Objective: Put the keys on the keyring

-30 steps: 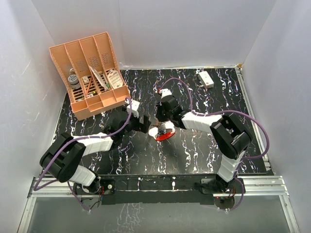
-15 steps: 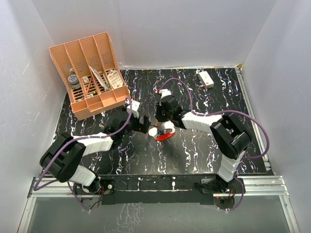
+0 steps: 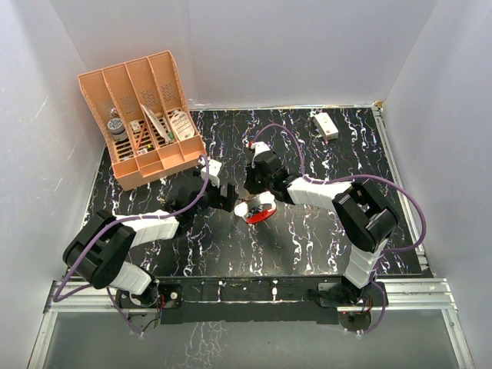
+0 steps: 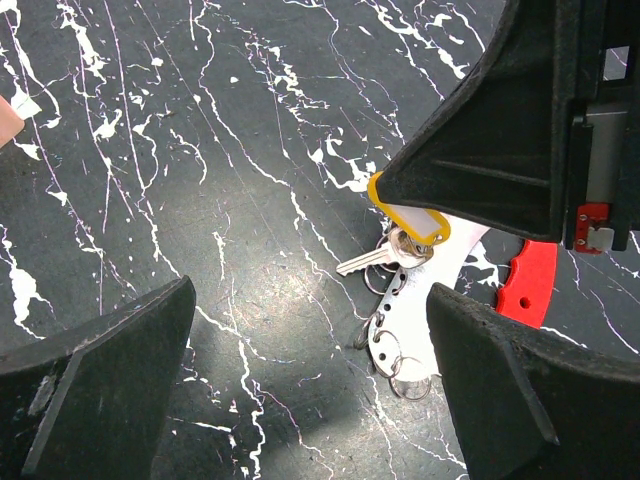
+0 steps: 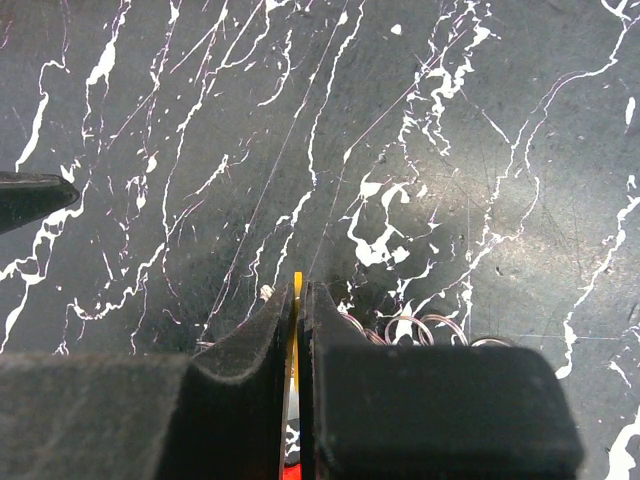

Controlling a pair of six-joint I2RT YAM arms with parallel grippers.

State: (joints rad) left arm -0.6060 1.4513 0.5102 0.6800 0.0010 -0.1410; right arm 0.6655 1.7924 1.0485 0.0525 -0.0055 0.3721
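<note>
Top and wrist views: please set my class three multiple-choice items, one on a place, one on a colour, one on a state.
1. Where on the black marbled table does the white rectangular box lie?
A. far side, right
B. near side, left
C. between the grippers

2. What colour rims the small plastic key tag pinched by the right gripper?
A. blue
B. yellow
C. green

3. How does the left gripper stand?
A. shut on the tag
B. shut, empty
C. wide open, empty

Key:
1 A, the top view shows it near the far right edge.
2 B, the left wrist view shows a yellow rim.
3 C, its fingers stand far apart, gripping nothing.
</note>
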